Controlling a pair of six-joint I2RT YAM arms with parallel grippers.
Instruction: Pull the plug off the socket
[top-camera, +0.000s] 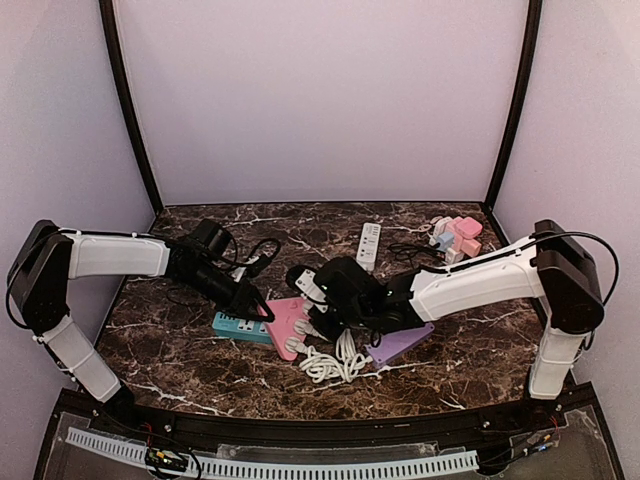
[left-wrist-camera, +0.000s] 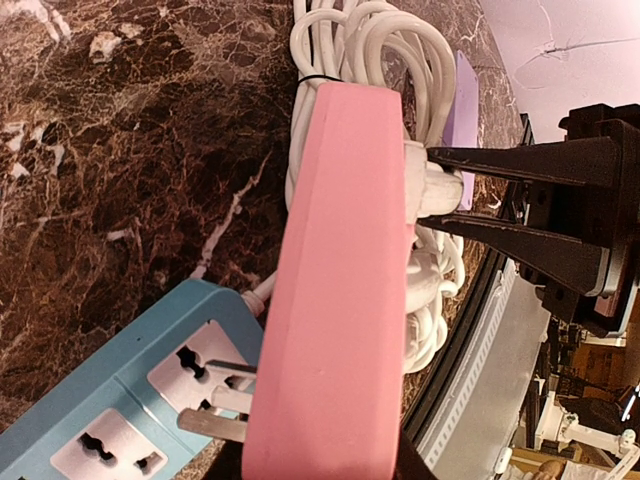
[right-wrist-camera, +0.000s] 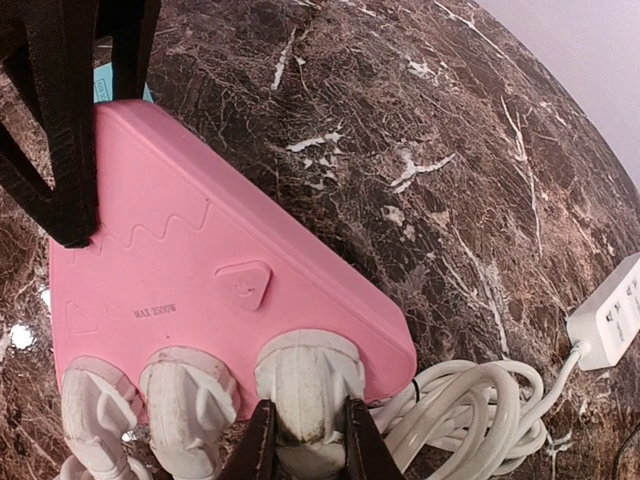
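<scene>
White plug (right-wrist-camera: 305, 375) pinched by right hand (right-wrist-camera: 307, 408), prongs hidden in socket (right-wrist-camera: 200, 270)

Left gripper (top-camera: 254, 304) and right gripper (right-wrist-camera: 308, 436) both clamped, angled inward toward each other.

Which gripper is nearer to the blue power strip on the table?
Left. The left gripper holds the pink socket at its corner just beside the blue power strip. The right gripper is farther, at the socket's opposite edge, shut on a white plug.
</scene>
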